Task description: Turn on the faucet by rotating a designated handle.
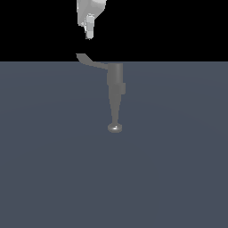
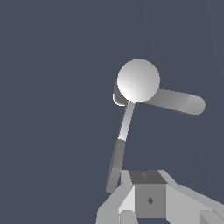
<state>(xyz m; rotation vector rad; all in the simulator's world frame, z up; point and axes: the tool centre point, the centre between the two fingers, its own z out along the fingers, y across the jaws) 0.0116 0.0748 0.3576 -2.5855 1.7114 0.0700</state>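
The grey faucet stands mid-scene, its tapering body ending in a shiny round foot. The thin flat handle projects from the body's top toward the exterior view's left, its tip bent upward. My white gripper hangs above the handle's tip, apart from it, with its fingers together and nothing between them. In the wrist view the faucet shows as a bright round top with a thick grey arm beside it. The handle runs from it toward my gripper.
A flat blue-grey floor spreads around the faucet. Above its far edge the background is black. No other objects show.
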